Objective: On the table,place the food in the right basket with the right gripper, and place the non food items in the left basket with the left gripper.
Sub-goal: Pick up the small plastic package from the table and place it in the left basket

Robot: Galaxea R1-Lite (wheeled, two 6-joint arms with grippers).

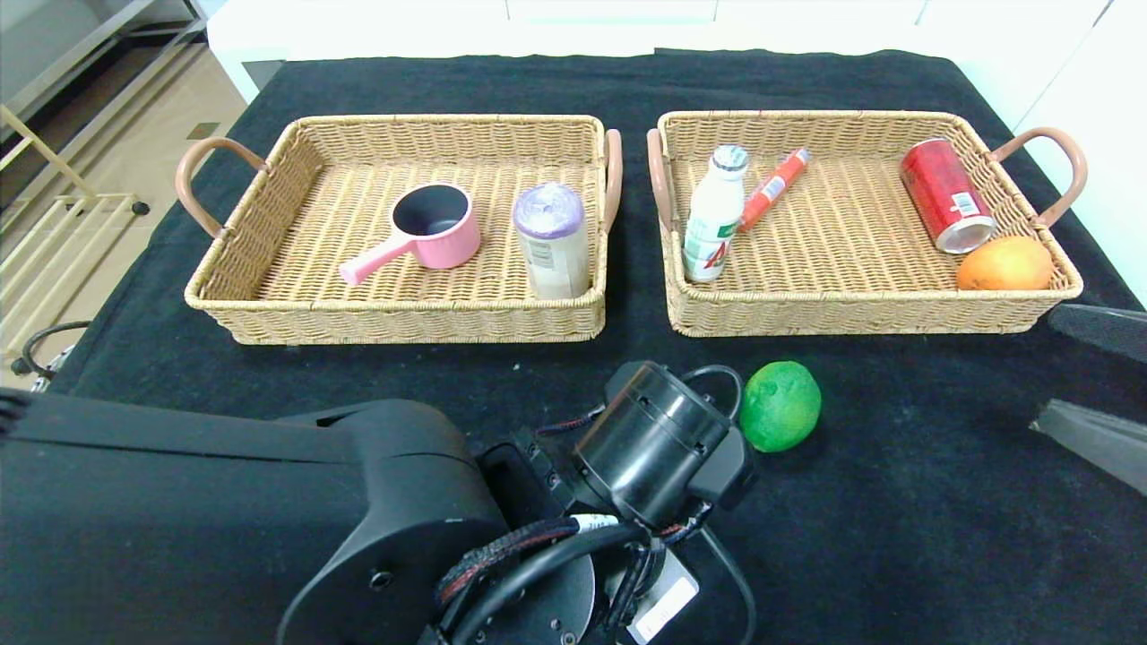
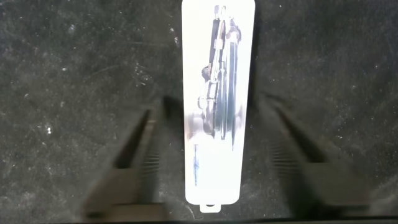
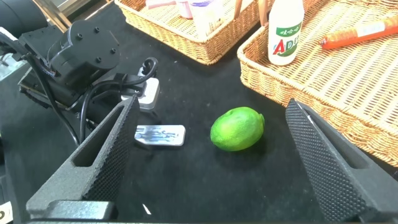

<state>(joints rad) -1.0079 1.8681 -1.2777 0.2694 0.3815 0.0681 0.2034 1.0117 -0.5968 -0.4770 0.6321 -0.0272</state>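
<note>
A white flat packet with dark print (image 2: 217, 106) lies on the black cloth between the spread fingers of my left gripper (image 2: 214, 163), which hangs open just above it. The packet also shows in the right wrist view (image 3: 160, 135). A green lime (image 1: 780, 406) lies on the cloth in front of the right basket (image 1: 860, 313). My right gripper (image 1: 1098, 385) is open and empty at the table's right edge, and the lime (image 3: 237, 129) sits a little way beyond its fingers. The left basket (image 1: 394, 321) stands at the back left.
The left basket holds a pink pot (image 1: 430, 228) and a purple-topped roll (image 1: 551, 237). The right basket holds a white bottle (image 1: 714, 215), an orange tube (image 1: 772, 188), a red can (image 1: 945, 195) and an orange (image 1: 1004, 264). My left arm (image 1: 659, 439) fills the near middle.
</note>
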